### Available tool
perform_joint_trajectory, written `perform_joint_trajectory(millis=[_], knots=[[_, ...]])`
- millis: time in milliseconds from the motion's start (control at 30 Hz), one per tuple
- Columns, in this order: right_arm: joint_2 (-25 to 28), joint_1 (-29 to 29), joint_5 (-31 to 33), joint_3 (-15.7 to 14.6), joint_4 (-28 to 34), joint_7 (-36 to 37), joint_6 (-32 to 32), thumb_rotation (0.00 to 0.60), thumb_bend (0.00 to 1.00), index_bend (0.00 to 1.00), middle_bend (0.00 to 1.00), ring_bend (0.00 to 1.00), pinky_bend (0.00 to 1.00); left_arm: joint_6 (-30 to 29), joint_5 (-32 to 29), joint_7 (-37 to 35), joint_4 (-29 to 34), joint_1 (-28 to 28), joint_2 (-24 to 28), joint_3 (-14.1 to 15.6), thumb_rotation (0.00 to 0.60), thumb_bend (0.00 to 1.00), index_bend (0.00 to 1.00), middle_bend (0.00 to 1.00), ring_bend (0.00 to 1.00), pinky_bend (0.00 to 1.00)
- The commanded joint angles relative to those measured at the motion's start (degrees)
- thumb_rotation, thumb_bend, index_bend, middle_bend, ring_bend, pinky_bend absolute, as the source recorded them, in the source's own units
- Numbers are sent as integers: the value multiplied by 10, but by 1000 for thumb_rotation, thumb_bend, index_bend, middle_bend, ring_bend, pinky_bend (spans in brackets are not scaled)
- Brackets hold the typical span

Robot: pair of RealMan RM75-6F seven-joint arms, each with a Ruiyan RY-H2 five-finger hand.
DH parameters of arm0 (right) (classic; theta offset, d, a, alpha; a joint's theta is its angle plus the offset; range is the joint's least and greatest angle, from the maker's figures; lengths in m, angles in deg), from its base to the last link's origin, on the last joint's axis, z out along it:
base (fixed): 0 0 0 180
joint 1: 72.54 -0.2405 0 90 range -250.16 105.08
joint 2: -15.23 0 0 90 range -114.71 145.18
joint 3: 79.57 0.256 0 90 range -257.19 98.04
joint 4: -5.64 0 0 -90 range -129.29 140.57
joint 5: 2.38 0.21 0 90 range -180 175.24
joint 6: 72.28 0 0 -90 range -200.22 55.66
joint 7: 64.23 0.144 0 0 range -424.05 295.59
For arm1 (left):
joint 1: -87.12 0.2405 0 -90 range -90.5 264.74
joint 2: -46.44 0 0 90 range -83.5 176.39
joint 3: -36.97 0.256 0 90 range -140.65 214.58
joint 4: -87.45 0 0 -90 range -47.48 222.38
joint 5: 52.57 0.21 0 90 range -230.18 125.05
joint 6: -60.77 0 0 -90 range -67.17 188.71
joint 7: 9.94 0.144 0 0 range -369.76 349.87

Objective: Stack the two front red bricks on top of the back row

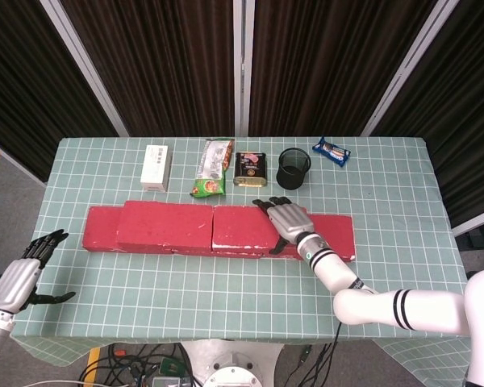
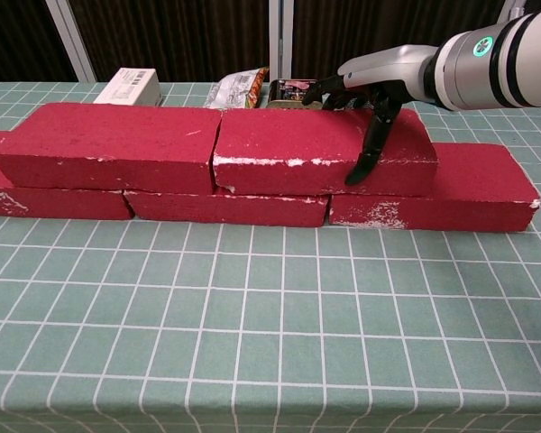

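A table (image 1: pixel 403 266) covered in a pale green cloth with a white grid fills both views. Behind it, at twelve o'clock, hang dark pleated curtains (image 1: pixel 161 64) divided by slanted white posts (image 1: pixel 81 68); grey floor with a yellow stripe shows at nine o'clock.

Across the middle of the cloth lies the back row of red bricks (image 2: pixel 428 200), set end to end. On top of it sit two more red bricks, touching end to end: the left upper brick (image 1: pixel 165 226) and the right upper brick (image 2: pixel 288 149), each bridging a joint in the row below. White scuffs mark their front edges.

The right hand (image 1: pixel 286 222) rests on the right end of the right upper brick, fingers over the top toward twelve o'clock and the thumb down its front face, clasping that end. The left hand (image 1: pixel 20 278) hangs off the table's edge at eight o'clock, well apart from the bricks, fingers spread and holding nothing.

Along the far edge, at twelve o'clock from the bricks, stand a white box (image 1: pixel 156 167), a green snack packet (image 1: pixel 212 168), a dark tin (image 1: pixel 250 168), a black mesh cup (image 1: pixel 294 168) and a blue wrapped bar (image 1: pixel 331 151).
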Motion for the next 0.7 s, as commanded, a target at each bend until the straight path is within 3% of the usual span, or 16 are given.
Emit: perform_joint_trajectory(millis=[33,167,467,700], knots=[[1,0,1,0,1,0,0,600,9,0,93,0,2,1,0,-1,-1,0,0,0,600,0,37,0,0,0],[3,0,1,0,4,1,-5,600,0,0,4,0,0,1,0,-3,-2,0,-1,0,600,0,37,0,0,0],[9,13,-20,8,19,13,-28,600,0,0,0,0,0,1,-1,-5,-2,0,-1,1,600,0,37,0,0,0],[53,47,-69,16,74,39,-52,600,0,0,0,0,0,2,-3,2,2,0,-1,0,600,0,37,0,0,0]])
